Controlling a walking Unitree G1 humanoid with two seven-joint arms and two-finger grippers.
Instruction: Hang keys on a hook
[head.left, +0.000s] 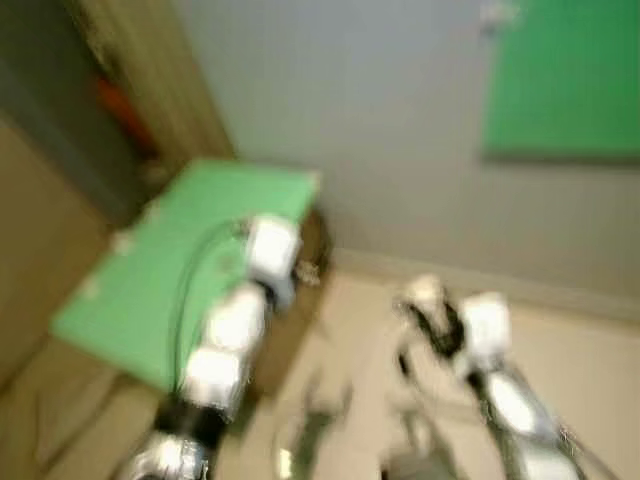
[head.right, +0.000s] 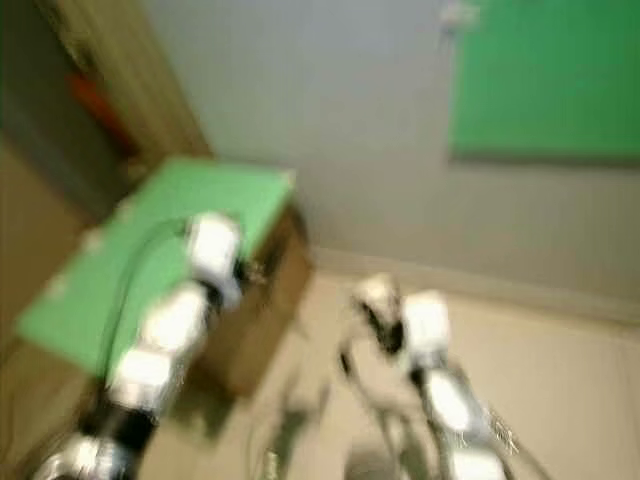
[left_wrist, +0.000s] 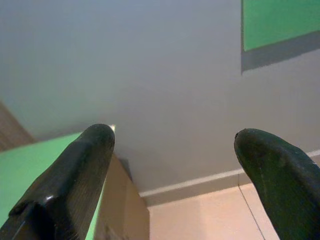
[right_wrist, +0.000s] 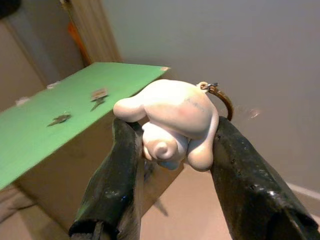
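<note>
Between the two black fingers of the right gripper (right_wrist: 172, 145) sits a white, rounded keychain charm (right_wrist: 170, 122), pinched from both sides so that its bulk bulges above and between the fingertips; a small dark metal ring (right_wrist: 222, 97) sticks out from the charm's top, beyond the finger on that side. No keys themselves can be made out on the ring. In the blurred head view the right gripper (head.left: 432, 318) is raised in front of the robot over a pale floor (head.left: 590, 380), with the white charm at its tip. The left gripper (left_wrist: 175, 150) is held up as well, its fingers spread wide apart with nothing between them, pointing toward a grey wall (left_wrist: 150, 65). To the robot's left stands a brown box-like table with a green top (head.left: 170, 270), and a few small dark pieces (right_wrist: 97, 95) lie on that green surface. A green panel (head.left: 565, 75) hangs on the wall at upper right.
</note>
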